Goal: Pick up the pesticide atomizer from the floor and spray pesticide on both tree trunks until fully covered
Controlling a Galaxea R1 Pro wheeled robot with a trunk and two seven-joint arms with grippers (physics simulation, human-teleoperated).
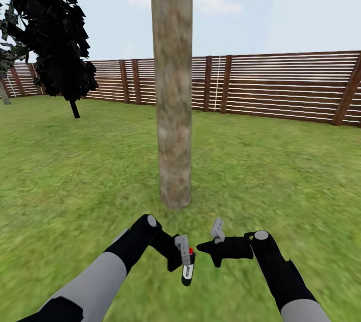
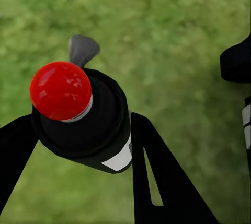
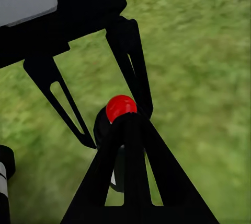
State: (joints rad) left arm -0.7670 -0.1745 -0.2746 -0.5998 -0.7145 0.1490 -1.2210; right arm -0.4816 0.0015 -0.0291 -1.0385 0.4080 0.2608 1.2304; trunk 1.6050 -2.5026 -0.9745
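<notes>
Item: small near-black pesticide atomizer with red cap [image 1: 187, 268], clamped in left claw [image 1: 183, 257] above grass before thick grey-brown mottled tree trunk [image 1: 173, 111]; right claw [image 1: 216, 247] narrow, holding nothing; spraying step pending—next, aim nozzle at trunk.

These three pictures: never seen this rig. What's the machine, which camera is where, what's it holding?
It is a simulated wheeled robot with two black-and-grey arms, driven remotely by a person. The big picture comes from a camera on its head, looking down over both arms at a green grass lawn, a thick grey-brown mottled tree trunk straight ahead and a brown slatted wooden fence behind. The other two come from cameras near each wrist, looking along the fingers. The left hand is shut on a small near-black spray bottle with a red cap and white label. The right hand sits close beside it; the right wrist view looks past its two black fingers at that same bottle, and that hand is shut and empty.
</notes>
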